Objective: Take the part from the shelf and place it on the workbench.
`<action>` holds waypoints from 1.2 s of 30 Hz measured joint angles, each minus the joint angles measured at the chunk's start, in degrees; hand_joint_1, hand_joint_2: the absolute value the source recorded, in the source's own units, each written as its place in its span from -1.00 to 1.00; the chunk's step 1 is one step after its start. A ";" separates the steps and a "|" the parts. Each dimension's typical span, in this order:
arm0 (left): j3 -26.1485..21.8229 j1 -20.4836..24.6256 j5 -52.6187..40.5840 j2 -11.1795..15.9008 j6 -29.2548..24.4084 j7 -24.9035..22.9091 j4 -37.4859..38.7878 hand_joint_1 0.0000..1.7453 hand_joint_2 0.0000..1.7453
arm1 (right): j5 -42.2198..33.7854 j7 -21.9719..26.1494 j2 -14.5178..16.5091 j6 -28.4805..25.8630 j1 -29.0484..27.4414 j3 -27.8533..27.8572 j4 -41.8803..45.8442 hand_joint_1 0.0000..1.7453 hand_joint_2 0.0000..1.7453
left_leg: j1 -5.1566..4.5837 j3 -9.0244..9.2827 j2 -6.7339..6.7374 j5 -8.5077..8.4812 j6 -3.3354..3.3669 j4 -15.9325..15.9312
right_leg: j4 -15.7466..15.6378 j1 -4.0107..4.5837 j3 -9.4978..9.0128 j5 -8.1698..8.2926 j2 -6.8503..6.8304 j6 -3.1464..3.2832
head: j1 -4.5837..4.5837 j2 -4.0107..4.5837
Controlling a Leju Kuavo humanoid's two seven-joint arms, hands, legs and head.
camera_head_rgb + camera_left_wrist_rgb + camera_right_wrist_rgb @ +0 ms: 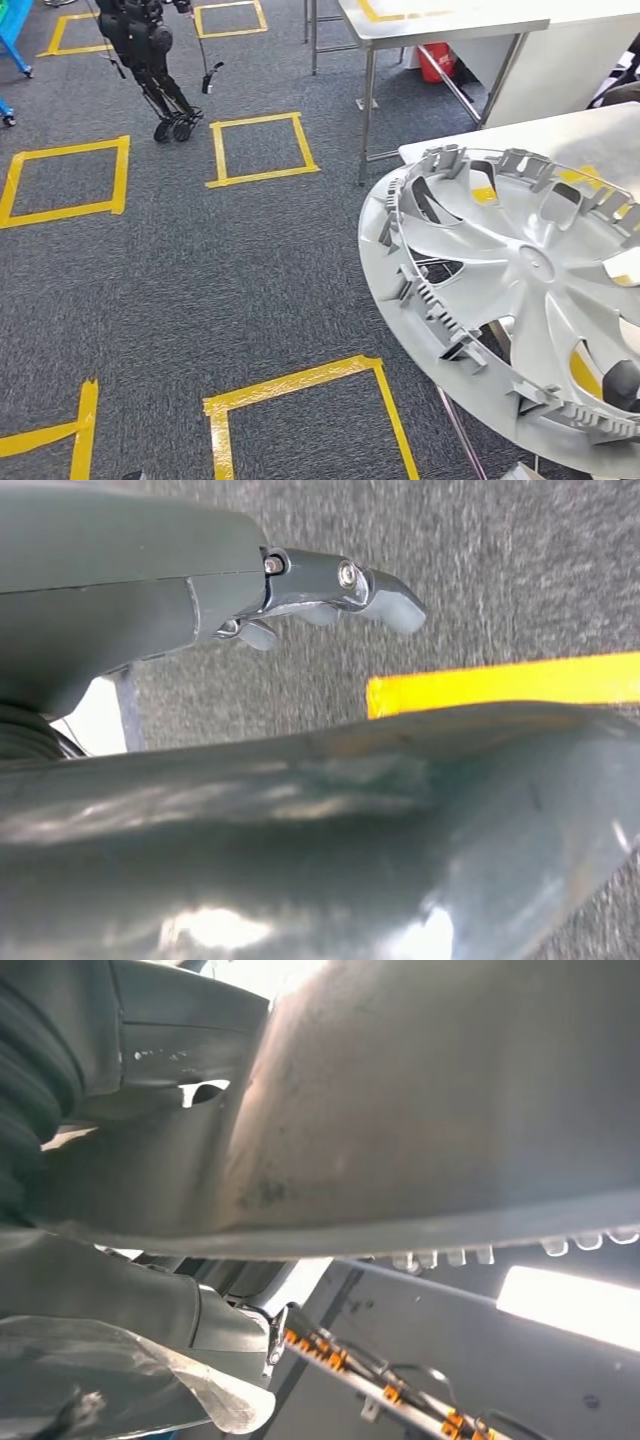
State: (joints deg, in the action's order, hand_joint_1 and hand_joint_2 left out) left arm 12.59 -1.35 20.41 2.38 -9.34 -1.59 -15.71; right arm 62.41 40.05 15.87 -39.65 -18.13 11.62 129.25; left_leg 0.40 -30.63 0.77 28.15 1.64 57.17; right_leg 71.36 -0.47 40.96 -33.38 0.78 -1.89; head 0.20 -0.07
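Nearest, lower right of head view: silver wheel cover (521, 290), inner ribbed face toward camera, tilted, held off floor over edge of white workbench (604, 135). Right hand (151, 1290) clasps cover rim, thumb on one face, fingers on other. Left hand (226, 590) presses cover's opposite side, finger extended past edge. Beyond: grey carpet (151, 280) with yellow tape squares (260, 150). Farther: steel table (438, 25). Farthest, upper left: black legged robot (147, 55).

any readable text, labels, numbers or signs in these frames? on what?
None readable.
The wheel cover shows no lettering, nor any logo on its hub.
The yellow tape squares on the carpet are plain outlines with no writing.
The red bin under the metal table shows no legible label.
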 joint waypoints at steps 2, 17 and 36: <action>-0.36 -0.22 -0.46 -0.01 0.02 -0.18 -0.23 -1.00 -1.00 | 0.02 -0.02 0.00 0.00 -0.02 0.05 -0.13 1.00 1.00 | -0.05 0.03 1.57 0.11 -0.01 0.02 | 2.54 -0.22 1.06 -0.08 -0.51 -0.26 | 0.02 0.00; -2.57 -0.79 -2.43 -0.33 0.52 -0.45 -1.81 -1.00 -1.00 | 0.11 -0.03 0.02 0.00 0.22 0.16 -0.22 1.00 1.00 | -0.03 -6.65 -0.24 8.55 -2.47 17.19 | -13.68 0.38 -7.97 6.04 1.19 2.91 | 0.60 0.00; -3.70 -0.78 -3.81 -0.51 0.51 -1.08 -2.40 -1.00 -1.00 | 0.39 -0.03 0.00 0.00 0.19 0.26 -0.42 1.00 1.00 | -0.27 0.52 3.55 0.61 -0.57 -0.21 | -9.62 -0.07 -5.65 5.04 -3.50 -0.19 | -0.07 0.00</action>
State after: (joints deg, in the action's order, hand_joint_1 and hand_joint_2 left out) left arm 8.89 -2.13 16.60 1.86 -8.84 -2.67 -18.11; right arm 62.80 40.03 15.87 -39.65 -17.94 11.87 128.84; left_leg 0.13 -30.12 4.32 28.76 1.07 56.97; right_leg 61.73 -0.55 35.31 -28.34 -2.71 -2.09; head 0.13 -0.07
